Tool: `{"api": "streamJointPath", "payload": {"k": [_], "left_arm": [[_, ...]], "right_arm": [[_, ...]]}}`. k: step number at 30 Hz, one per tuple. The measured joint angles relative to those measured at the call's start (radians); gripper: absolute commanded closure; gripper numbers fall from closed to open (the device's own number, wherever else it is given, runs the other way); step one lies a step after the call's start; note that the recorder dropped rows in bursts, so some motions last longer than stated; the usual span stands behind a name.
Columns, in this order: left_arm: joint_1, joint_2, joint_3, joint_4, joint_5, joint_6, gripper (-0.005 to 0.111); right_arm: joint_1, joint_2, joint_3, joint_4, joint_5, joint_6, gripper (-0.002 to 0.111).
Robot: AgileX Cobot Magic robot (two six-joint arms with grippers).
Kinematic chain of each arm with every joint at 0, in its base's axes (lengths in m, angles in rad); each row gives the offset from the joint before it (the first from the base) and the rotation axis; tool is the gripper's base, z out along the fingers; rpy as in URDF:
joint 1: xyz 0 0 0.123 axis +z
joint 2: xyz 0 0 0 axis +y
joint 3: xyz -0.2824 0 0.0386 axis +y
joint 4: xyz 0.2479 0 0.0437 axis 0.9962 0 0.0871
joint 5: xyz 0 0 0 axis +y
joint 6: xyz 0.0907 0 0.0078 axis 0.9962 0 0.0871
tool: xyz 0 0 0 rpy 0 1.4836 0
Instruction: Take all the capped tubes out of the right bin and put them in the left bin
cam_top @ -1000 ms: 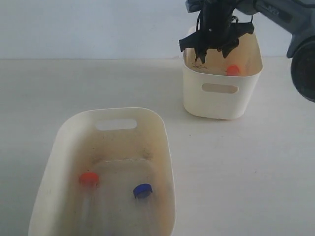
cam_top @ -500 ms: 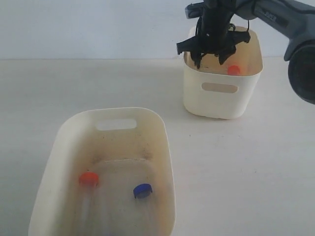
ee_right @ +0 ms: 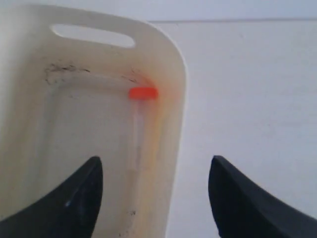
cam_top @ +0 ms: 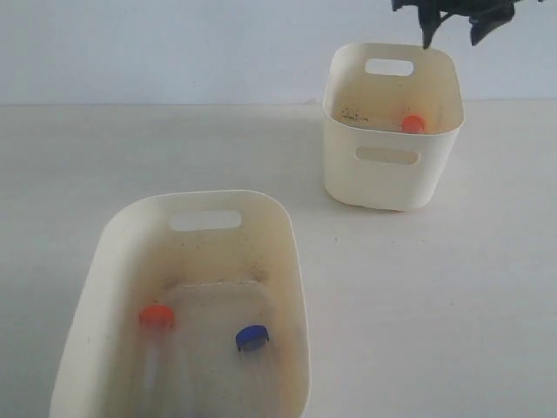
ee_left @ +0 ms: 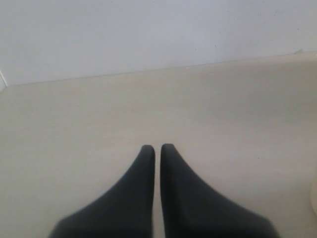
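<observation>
Right wrist view: right hand (ee_right: 156, 163) spread, above right bin (ee_right: 174, 69) rim. Orange-capped tube (ee_right: 142, 93) inside right bin, against wall. Left hand (ee_left: 157, 148) pressed together, over bare worktop (ee_left: 74, 114). Left bin (cam_top: 113, 244), well apart from right bin, holds second orange-capped tube (cam_top: 157, 315) and blue-capped tube (cam_top: 252, 337).

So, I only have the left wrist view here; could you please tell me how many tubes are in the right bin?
Observer: One, an orange tube, lying in the right bin.
Operator: Thank you. And what is in the left bin?
Observer: The left bin holds two: a second orange tube and a blue tube.
Operator: Is the right gripper holding anything?
Observer: No, the right gripper is open and empty, above the right bin's wall.
</observation>
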Motion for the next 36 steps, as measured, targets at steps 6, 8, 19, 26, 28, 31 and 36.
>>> {"api": "streamJointPath", "payload": {"k": [6,8,19,26,28,31,36], "left_arm": [[0.000,0.000,0.000,0.000,0.000,0.000,0.102],[0.000,0.000,0.000,0.000,0.000,0.000,0.102],[0.000,0.000,0.000,0.000,0.000,0.000,0.102],[0.000,0.000,0.000,0.000,0.000,0.000,0.102],[0.000,0.000,0.000,0.000,0.000,0.000,0.102],[0.000,0.000,0.000,0.000,0.000,0.000,0.102],[0.000,0.000,0.000,0.000,0.000,0.000,0.102]], "right_arm": [[-0.088,0.000,0.148,0.125,0.004,-0.029,0.049],[-0.088,0.000,0.188,0.128,0.004,-0.033,0.051],[-0.088,0.000,0.252,0.165,-0.001,-0.205,0.108],[-0.088,0.000,0.252,0.122,-0.008,-0.338,0.108],[-0.086,0.000,0.252,0.122,-0.008,-0.348,0.108],[-0.086,0.000,0.252,0.122,-0.008,-0.374,0.108],[-0.084,0.000,0.252,0.114,-0.010,-0.385,0.108]]}}
